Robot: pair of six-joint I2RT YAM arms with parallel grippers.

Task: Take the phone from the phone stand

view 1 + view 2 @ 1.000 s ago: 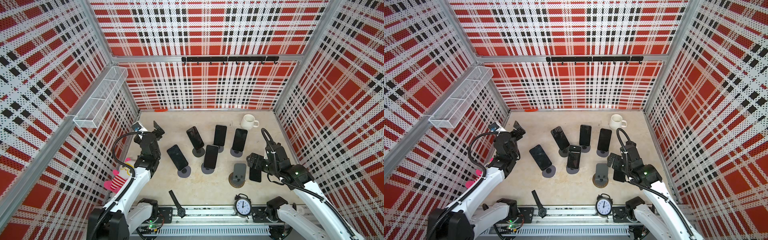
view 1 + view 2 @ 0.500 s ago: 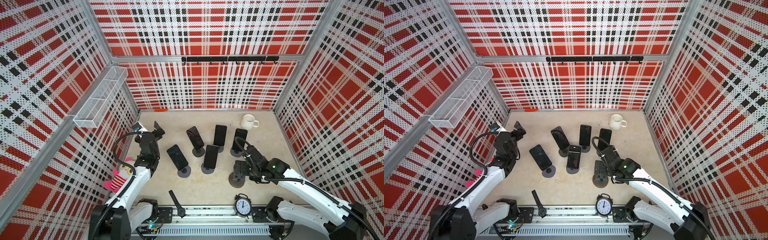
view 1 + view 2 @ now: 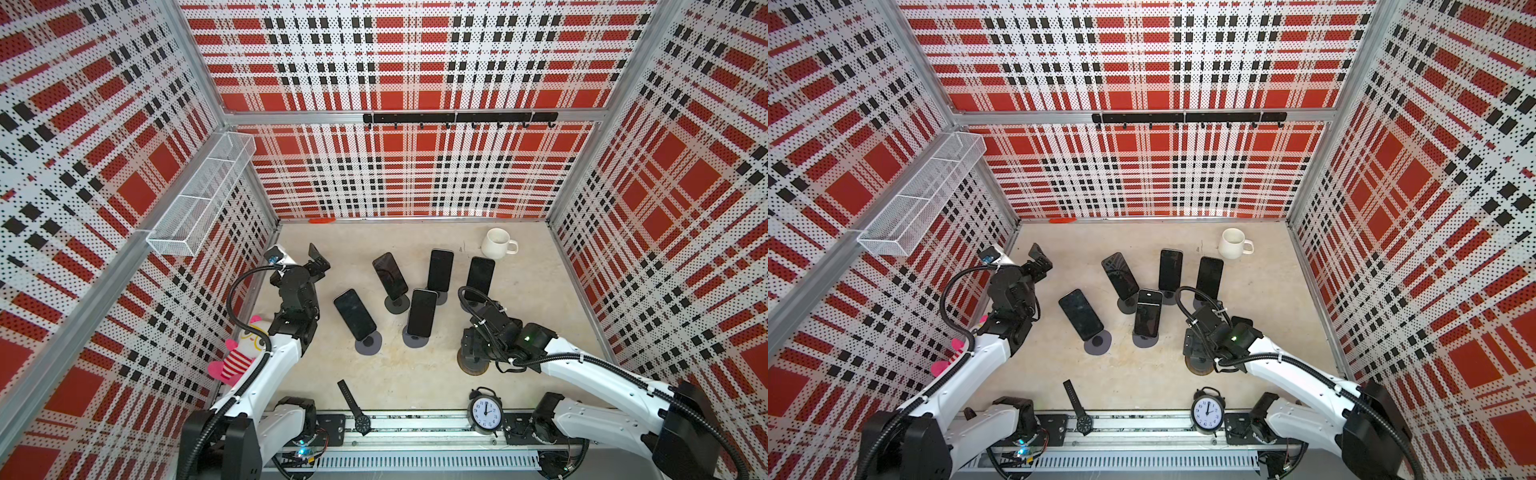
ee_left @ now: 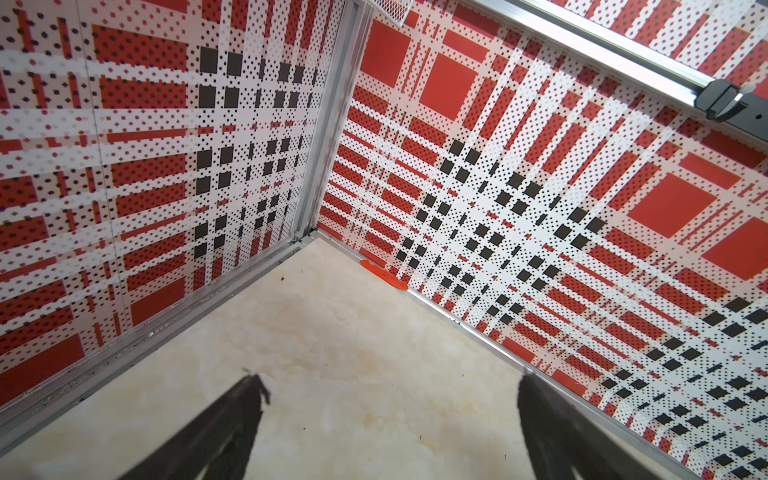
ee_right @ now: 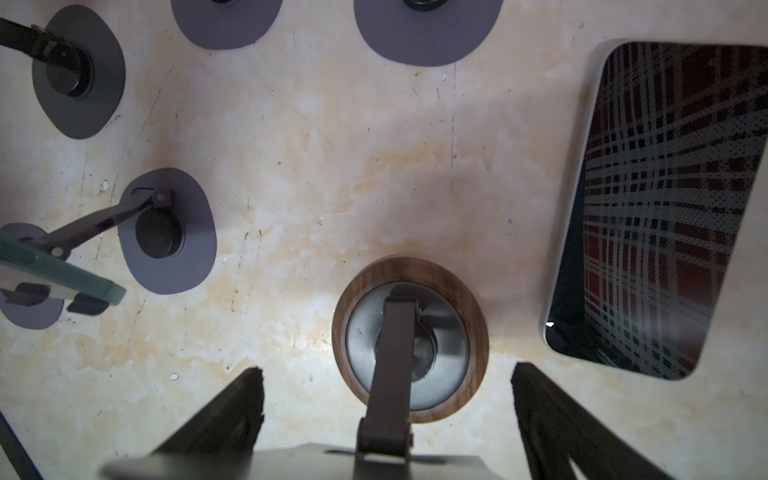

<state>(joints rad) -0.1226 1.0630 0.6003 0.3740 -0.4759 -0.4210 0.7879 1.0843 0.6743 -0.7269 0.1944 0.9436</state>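
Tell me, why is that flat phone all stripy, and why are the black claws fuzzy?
Right wrist view: the phone has dark glass that mirrors the plaid pattern, and the fingers sit too near the lens, so they blur. Left wrist view: its fingers blur likewise. In both top views things are sharp, but the wide lens makes the walls look bent.

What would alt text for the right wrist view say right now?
The right end effector, open, hangs over a wood-rimmed phone stand whose holder looks empty. A dark phone lies screen up on the table beside it; grey stand bases and a green-cased phone sit farther off.
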